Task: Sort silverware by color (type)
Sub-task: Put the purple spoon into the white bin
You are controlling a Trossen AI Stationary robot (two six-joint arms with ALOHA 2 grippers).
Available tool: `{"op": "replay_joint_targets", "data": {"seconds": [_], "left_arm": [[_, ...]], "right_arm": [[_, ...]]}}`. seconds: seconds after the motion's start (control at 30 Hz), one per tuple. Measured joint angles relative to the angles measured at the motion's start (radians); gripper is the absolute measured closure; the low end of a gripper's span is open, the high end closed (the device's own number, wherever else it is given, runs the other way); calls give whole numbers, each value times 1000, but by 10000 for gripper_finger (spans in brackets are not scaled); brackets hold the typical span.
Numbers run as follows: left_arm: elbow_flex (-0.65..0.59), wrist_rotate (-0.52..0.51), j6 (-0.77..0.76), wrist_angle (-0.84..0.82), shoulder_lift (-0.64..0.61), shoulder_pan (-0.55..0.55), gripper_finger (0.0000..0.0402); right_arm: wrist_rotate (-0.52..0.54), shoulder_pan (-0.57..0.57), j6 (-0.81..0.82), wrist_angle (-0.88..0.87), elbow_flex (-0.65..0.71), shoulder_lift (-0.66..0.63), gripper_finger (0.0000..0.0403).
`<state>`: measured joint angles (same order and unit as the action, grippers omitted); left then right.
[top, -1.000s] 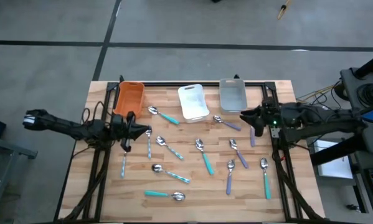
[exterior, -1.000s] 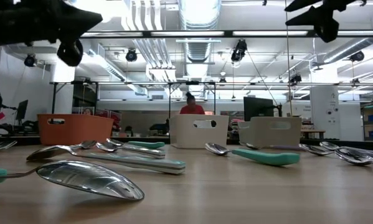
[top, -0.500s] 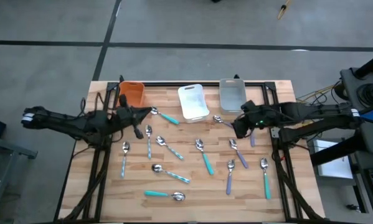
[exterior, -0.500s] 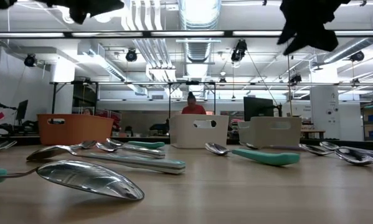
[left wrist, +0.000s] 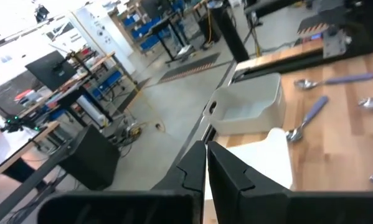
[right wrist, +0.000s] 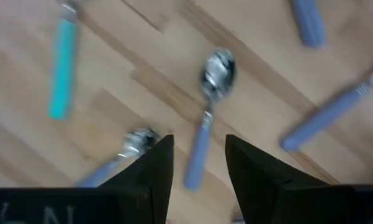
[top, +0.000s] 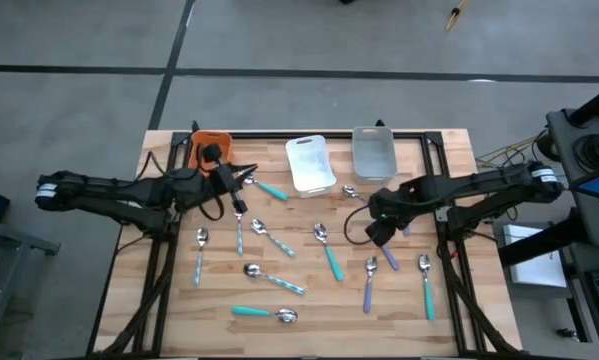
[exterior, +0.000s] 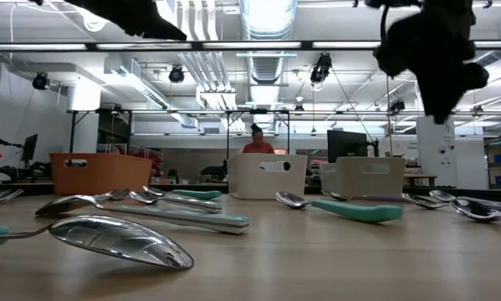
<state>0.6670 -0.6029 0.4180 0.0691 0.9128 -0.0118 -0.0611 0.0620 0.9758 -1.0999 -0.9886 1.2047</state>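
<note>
Left gripper point(top: 235, 190): fingers pressed together, empty, left of centre beside the orange bin point(top: 207, 150).
Right gripper point(top: 375, 232): fingers spread, empty, right of centre above a lavender-handled spoon point(right wrist: 208, 118).

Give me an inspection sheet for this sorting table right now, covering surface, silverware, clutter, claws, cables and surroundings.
Surface: light wooden table on a black frame.
Job's things: small metal spoons with teal, lavender or striped handles lie scattered on the wood; none seen in a bin.
Bins: orange plastic bin, white plastic bin and grey plastic bin stand along the far edge.
Clutter: nothing seen.
Claws: left claw shut, empty, near the orange bin; right claw open above a lavender-handled spoon.
Cables: black cable loops beside the right claw.
Surroundings: a person in red far behind the table.
</note>
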Motion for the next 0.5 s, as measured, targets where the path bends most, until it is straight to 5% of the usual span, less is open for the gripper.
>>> {"op": "replay_joint_targets", "data": {"seconds": [0.5], "left_arm": [[-35,0,45,54,6,4,402]], "right_arm": [[-2,-2,4,-13,1,151,268]]}}
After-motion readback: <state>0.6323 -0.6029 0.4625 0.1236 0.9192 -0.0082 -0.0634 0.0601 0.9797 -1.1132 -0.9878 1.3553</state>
